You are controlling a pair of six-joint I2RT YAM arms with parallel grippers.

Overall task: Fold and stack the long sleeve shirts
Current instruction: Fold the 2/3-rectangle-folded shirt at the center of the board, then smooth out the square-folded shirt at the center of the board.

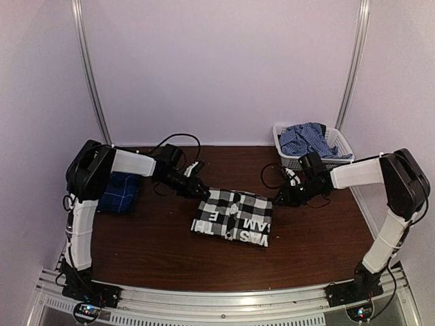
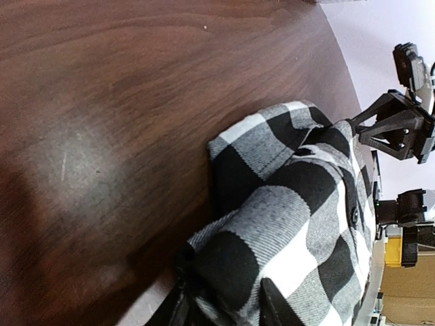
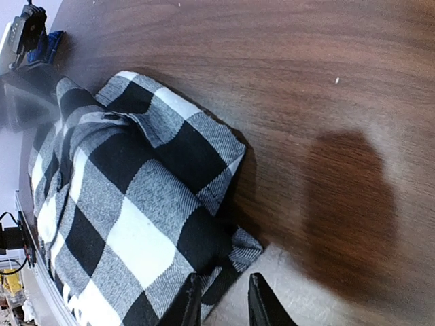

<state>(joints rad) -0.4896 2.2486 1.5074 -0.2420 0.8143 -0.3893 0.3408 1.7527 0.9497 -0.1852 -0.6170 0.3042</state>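
Lying folded: black-and-white checked shirt (image 1: 233, 217); left fingers (image 2: 275, 309), right fingers (image 3: 259, 302) parted at corners.

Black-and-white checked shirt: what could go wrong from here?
Cloth of the black-and-white checked shirt sits between the fingers of the left gripper; pulling away before it is free could drag that folded corner open. The right gripper has a loose corner at its fingertips, with the same likely snag. The dark blue plaid shirt lies apart, so stacking means carrying a fold that may slump.
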